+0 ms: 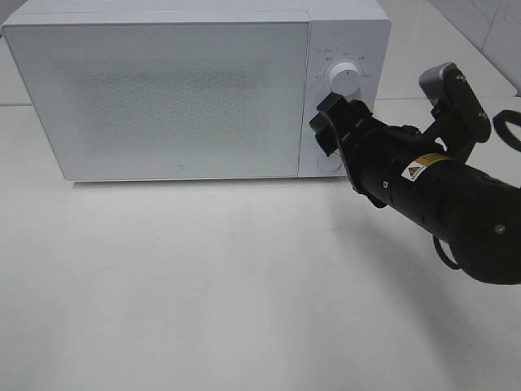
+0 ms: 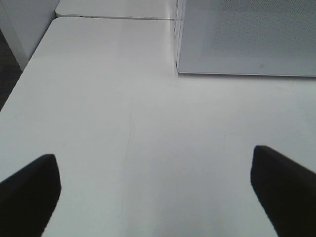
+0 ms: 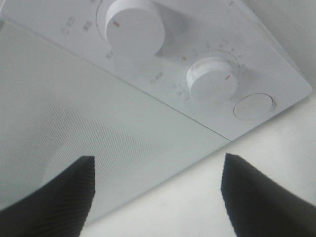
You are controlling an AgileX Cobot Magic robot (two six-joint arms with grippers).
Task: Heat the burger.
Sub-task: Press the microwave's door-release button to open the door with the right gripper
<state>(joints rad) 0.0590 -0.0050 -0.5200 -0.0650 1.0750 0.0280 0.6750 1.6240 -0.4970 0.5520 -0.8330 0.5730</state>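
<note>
**Right hand open at the microwave's controls, door shut**

A white microwave stands on the white tabletop with its door closed. The door front is a pale, finely dotted panel. No view sees through it, so what the microwave holds cannot be told. The burger appears in none of the views, so its place cannot be told either.

The right hand is in front of the microwave's control strip, which lies beside the door on the right arm's side. From the high camera it covers the middle of that strip, below the upper knob and above the round button. Whether it touches the strip cannot be made out.

In the right wrist view, the right hand's two dark fingers stand well apart with nothing between them, so this hand is open and grips nothing. Past the fingers lie a corner of the door, the upper knob, the lower knob and the button, all on the microwave's front. Each knob carries a small red mark.

The left hand shows only in its own wrist view. It is over bare tabletop, in front of the microwave's corner on the side away from the controls and well clear of it. Its fingers are spread wide and hold nothing.
</note>
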